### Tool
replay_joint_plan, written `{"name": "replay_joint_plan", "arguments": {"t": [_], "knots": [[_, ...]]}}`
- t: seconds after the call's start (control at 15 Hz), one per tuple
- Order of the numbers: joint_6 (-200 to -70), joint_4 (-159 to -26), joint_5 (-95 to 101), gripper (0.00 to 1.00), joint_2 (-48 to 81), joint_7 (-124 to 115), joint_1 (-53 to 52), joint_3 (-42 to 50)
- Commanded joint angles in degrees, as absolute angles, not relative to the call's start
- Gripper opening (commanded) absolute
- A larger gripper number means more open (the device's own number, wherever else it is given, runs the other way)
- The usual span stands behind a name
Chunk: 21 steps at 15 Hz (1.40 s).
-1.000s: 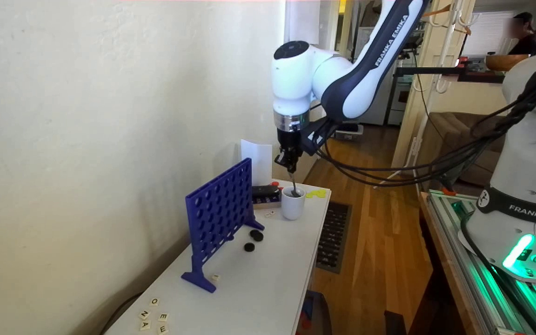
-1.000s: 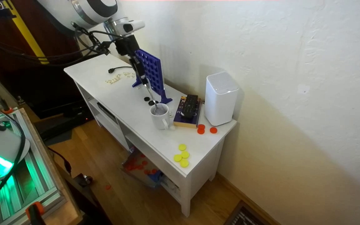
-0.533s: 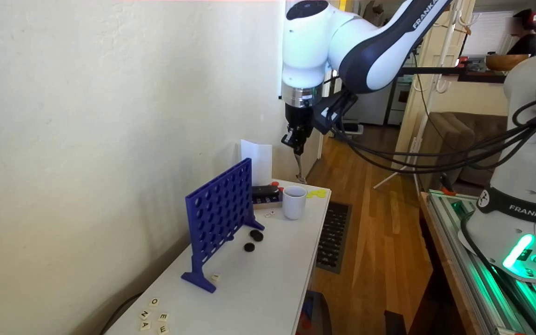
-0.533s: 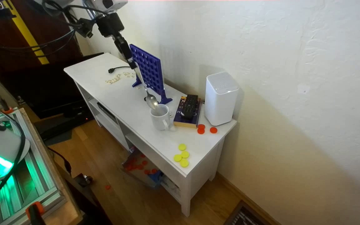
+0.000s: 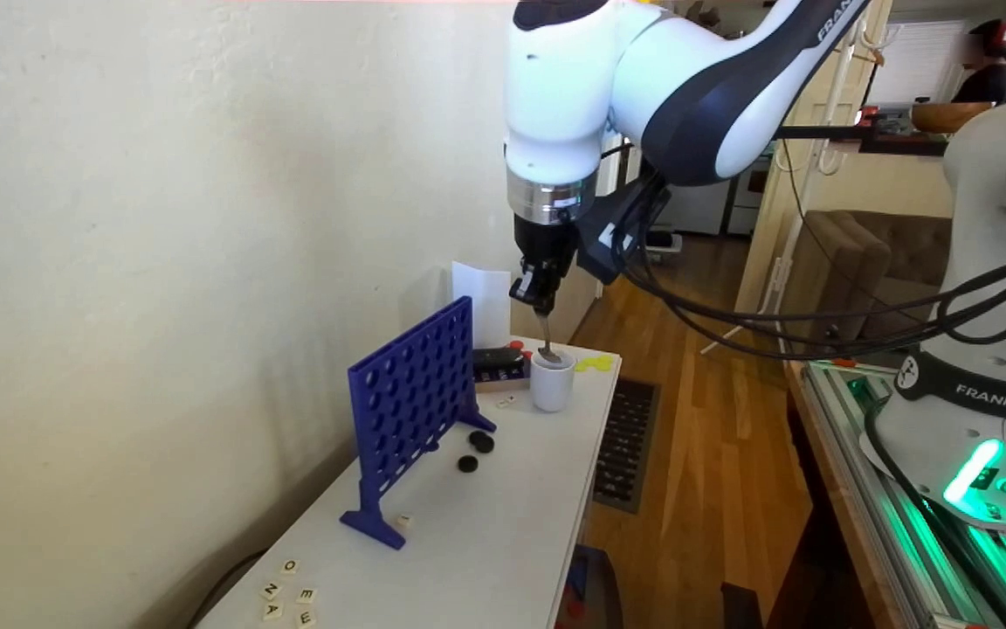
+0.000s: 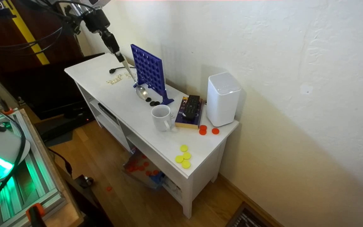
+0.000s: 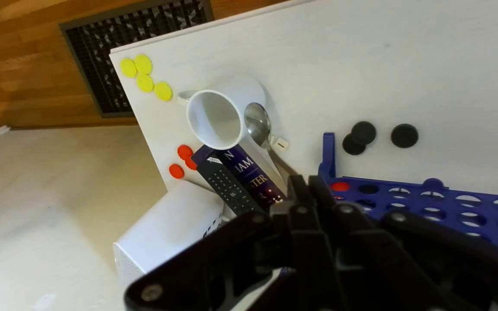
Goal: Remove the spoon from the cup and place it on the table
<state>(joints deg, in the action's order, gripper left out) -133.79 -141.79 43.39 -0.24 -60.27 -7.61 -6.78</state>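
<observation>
My gripper point(image 5: 544, 311) is shut on the handle of a slim metal spoon point(image 6: 141, 92). The spoon hangs tilted, bowl down, out of the cup point(image 6: 161, 119) and above the white table point(image 6: 172, 142). In an exterior view the bowl is beside the cup, near the black discs. In the wrist view the spoon point(image 7: 257, 123) overlaps the side of the white cup point(image 7: 249, 95), which stands upright with its inside showing no spoon. The fingertips of the gripper point(image 7: 304, 179) are close together and hide the handle's end.
The blue grid toy point(image 6: 150, 69) stands beside the spoon, near the wall. Black discs point(image 7: 404, 135) lie in front of it. A book with a black remote point(image 6: 191, 107) and a white box point(image 6: 224, 102) stand past the cup. Yellow discs point(image 6: 179, 159) lie near the table's end.
The spoon was in the cup a second ago. It rose out over the rim, then moved with my gripper away from the cup toward the black discs. The cup has not moved.
</observation>
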Motion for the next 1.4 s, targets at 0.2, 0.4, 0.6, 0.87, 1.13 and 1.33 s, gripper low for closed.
{"name": "replay_joint_plan", "arguments": {"t": [0.2,0.4,0.6,0.87,1.13,1.33], "knots": [[-129.85,-130.21,43.29,0.01,16.42,-70.61,-11.02,-8.07],[-130.38,-132.22,43.17,0.05,14.79,-69.48,-11.53,-7.43],[-130.42,-130.92,43.10,0.05,16.46,-69.49,-11.64,-7.02],[-130.28,-127.40,46.42,0.01,20.76,-74.03,-12.62,-5.03],[-133.06,-120.85,46.24,0.01,27.50,-77.36,-14.69,-3.99],[-131.93,-115.84,47.32,0.01,32.04,-79.58,-17.73,-2.40]]}}
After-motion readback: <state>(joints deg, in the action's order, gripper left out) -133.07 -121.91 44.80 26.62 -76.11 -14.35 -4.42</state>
